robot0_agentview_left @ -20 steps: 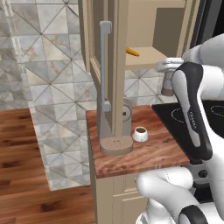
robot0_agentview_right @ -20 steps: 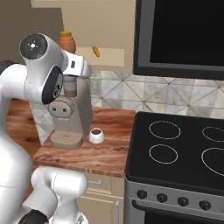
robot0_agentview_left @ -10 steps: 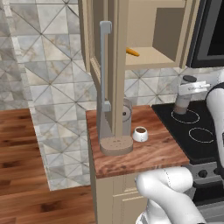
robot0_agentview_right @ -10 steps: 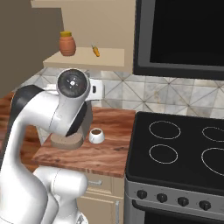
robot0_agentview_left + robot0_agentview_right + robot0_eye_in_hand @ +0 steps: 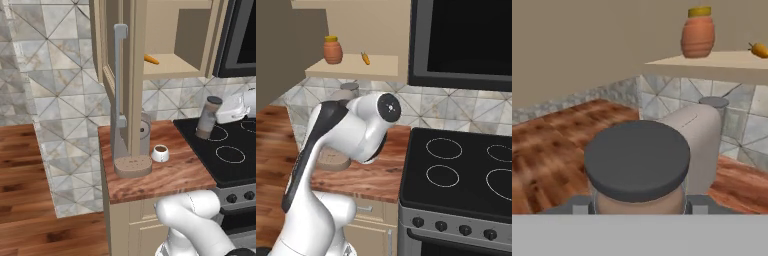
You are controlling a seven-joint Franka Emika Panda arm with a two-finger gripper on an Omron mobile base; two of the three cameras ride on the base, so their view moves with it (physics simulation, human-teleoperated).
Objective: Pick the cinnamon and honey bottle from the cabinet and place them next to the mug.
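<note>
The cinnamon point(image 5: 206, 118), a slim jar with a dark cap, hangs slightly tilted in the air over the stove's left edge, right of the mug point(image 5: 160, 152). My gripper point(image 5: 220, 114) is shut on it from the right. In the hand view its dark cap point(image 5: 637, 159) sits between my fingertips point(image 5: 694, 205). The honey bottle point(image 5: 332, 50) stands on the cabinet shelf point(image 5: 381, 67), also high in the hand view point(image 5: 698, 32). The cabinet door point(image 5: 120, 75) stands open. My arm hides the mug in the right base view.
A thin orange pointed thing point(image 5: 151, 59) lies on the shelf. A coffee machine with a grey cylinder point(image 5: 145, 132) and a round speckled base point(image 5: 132, 166) stands left of the mug. The black cooktop point(image 5: 456, 170) borders the wooden counter point(image 5: 170, 177) on the right.
My arm has swung away from the cabinet, carrying the cinnamon down and to the right towards the stove's edge. The honey bottle and mug have stayed put.
</note>
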